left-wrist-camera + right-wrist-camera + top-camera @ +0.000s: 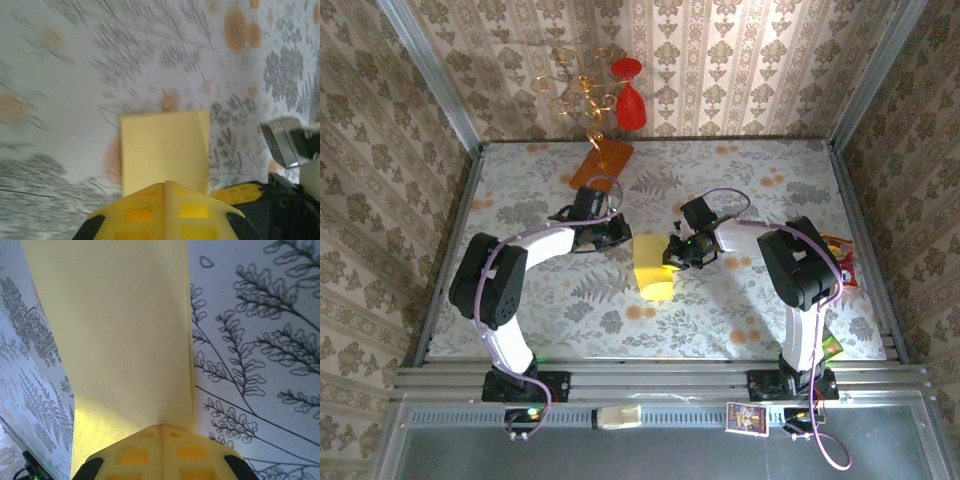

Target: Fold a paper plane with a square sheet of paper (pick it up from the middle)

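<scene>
The square sheet of paper [654, 267] lies mid-table as a pale-yellow folded rectangle, longer toward me, with a doubled layer along one side [190, 340]. My right gripper [672, 251] is at its right edge. Its yellow fingers [195, 452] are shut, and the sheet [115, 330] runs up into their seam, so the paper looks pinched and slightly raised. My left gripper [623, 238] is at the sheet's far-left corner. Its fingers [135, 215] are shut and raised, just clear of the paper [162, 147]. They do not hold it.
An orange-brown slab with gold wire [600, 160] and a red glass [631, 103] stand at the back. Snack packets [840, 258] lie by the right wall and a green item [832, 348] at the near right. A card [747, 416] sits on the front rail.
</scene>
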Motion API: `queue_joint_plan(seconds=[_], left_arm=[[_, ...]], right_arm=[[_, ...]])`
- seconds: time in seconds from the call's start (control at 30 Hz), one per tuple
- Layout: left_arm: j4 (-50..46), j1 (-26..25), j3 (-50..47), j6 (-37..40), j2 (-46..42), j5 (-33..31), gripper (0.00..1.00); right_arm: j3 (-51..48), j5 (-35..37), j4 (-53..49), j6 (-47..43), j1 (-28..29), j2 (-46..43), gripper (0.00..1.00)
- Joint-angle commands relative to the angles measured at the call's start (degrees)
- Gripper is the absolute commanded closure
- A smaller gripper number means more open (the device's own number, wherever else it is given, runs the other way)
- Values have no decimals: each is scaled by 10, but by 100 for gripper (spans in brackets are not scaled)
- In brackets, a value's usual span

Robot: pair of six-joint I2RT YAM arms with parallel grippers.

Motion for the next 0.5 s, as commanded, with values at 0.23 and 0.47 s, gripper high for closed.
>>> queue_joint_plan(seconds=[0.23, 0.47], left_arm=[[131, -58, -45, -163, 53, 42, 100], [116, -61, -78, -182, 50, 39, 100]], right_arm=[[-49, 164, -76, 23, -10, 46, 95], [-51, 166, -72, 23, -10, 48, 95]])
